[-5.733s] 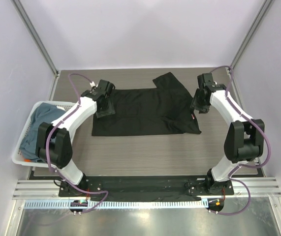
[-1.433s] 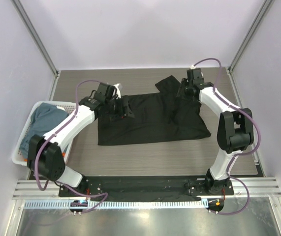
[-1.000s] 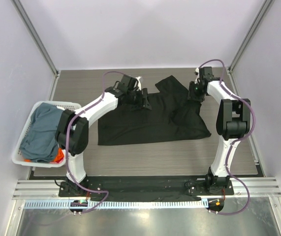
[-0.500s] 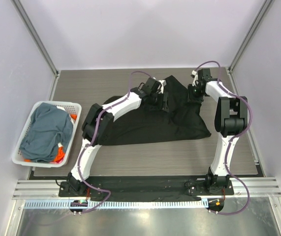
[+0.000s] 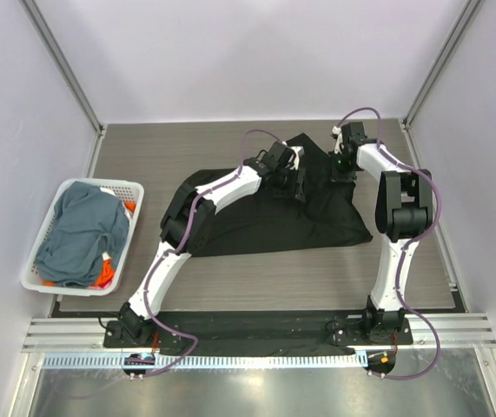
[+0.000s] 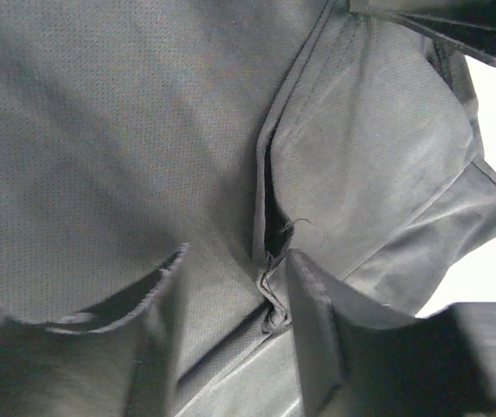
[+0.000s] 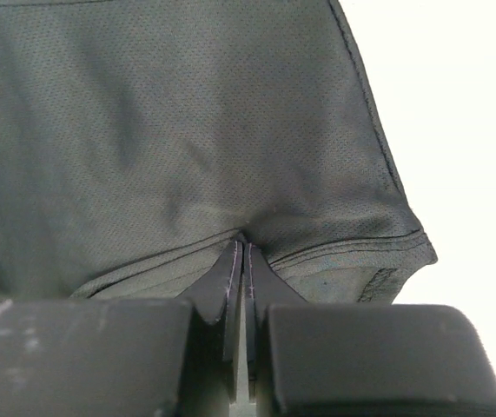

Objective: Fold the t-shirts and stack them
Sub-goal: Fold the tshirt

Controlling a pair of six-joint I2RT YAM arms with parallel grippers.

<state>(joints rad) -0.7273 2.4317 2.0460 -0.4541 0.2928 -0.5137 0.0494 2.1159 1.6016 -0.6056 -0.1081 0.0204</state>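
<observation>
The black t-shirt (image 5: 265, 221) lies rumpled across the middle of the table. My left arm reaches far right, and my left gripper (image 5: 297, 181) sits over the shirt's upper middle. In the left wrist view its jaws (image 6: 237, 261) stand apart, with a bunched seam of black cloth (image 6: 269, 287) between them, close to the right finger (image 6: 313, 330). My right gripper (image 5: 343, 167) is at the shirt's far right corner. In the right wrist view it (image 7: 238, 248) is shut, pinching a fold of the black cloth (image 7: 187, 130). A slate blue-grey shirt (image 5: 78, 230) and some orange cloth (image 5: 104, 276) lie in the basket.
The white lattice-sided basket (image 5: 35, 280) stands at the table's left edge. The metal frame posts and the walls close in the back corners. The front rail with both arm bases (image 5: 256, 326) runs along the near edge.
My left gripper has swept from the shirt's left side to its upper middle, pulling the left part rightward. My right gripper has come down near the far right corner and shut on cloth.
</observation>
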